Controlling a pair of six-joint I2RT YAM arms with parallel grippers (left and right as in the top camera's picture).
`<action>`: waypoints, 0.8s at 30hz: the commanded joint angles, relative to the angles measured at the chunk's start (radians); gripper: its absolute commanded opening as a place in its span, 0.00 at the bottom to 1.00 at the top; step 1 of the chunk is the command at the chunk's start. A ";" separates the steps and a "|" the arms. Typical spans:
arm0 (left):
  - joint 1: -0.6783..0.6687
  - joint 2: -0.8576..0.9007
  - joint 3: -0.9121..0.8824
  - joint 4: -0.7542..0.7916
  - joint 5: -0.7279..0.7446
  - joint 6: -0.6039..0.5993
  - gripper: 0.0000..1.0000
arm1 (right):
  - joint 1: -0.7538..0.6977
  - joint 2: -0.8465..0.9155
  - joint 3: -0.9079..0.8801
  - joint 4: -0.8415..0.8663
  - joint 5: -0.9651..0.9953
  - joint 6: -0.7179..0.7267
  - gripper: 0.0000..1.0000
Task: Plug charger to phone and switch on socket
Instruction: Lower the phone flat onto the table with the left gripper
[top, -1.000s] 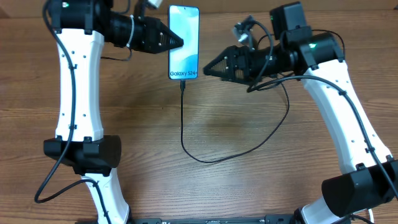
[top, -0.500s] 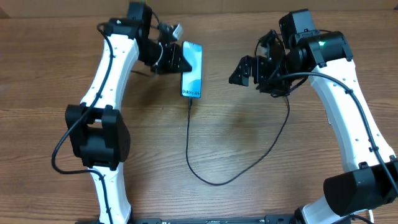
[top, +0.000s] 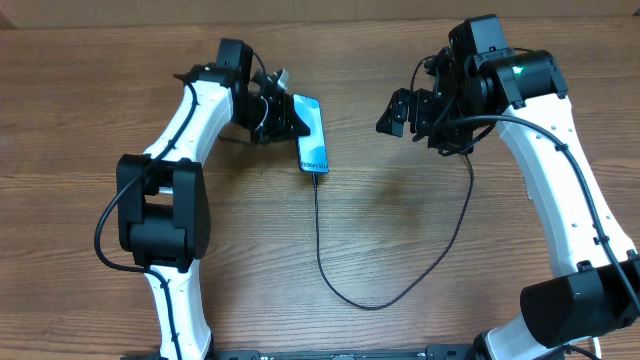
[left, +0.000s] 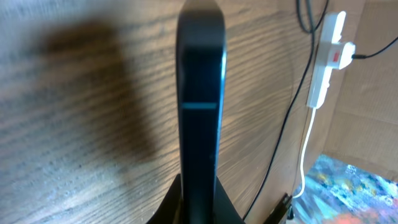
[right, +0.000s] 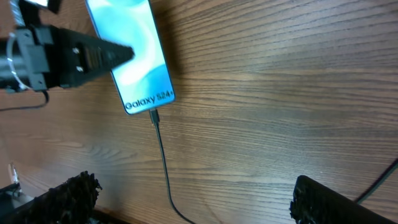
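My left gripper (top: 297, 124) is shut on the phone (top: 313, 140), holding it by its front and back faces. In the left wrist view the phone (left: 200, 118) shows edge-on between the jaws (left: 199, 208). The right wrist view shows its light-blue "Galaxy S24" screen (right: 132, 59). The charger's black cable (top: 330, 270) is plugged into the phone's bottom end and loops across the table toward the right arm. The white socket strip (left: 324, 68) with a red switch shows only in the left wrist view. My right gripper (top: 396, 112) is open and empty, right of the phone; its fingers frame the cable (right: 163, 168).
The strip's thick white cord (left: 304, 158) runs off the table's edge toward a colourful surface (left: 351, 190). A white block with a thin black lead sits on the strip (left: 346, 50). The wooden table (top: 400, 230) lies under both arms.
My left gripper has lowered the phone toward the table, and the phone now lies tilted. The cable loop has followed it. My right gripper pulled back right, then stayed put.
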 joint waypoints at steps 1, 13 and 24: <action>-0.011 0.001 -0.037 0.005 0.058 0.002 0.04 | -0.001 -0.033 0.001 0.002 0.009 0.007 1.00; -0.024 0.002 -0.074 -0.014 -0.002 0.045 0.10 | -0.001 -0.033 0.001 0.001 0.009 0.008 1.00; -0.026 0.002 -0.074 -0.050 -0.082 0.060 0.13 | -0.001 -0.033 0.001 -0.022 0.009 0.008 1.00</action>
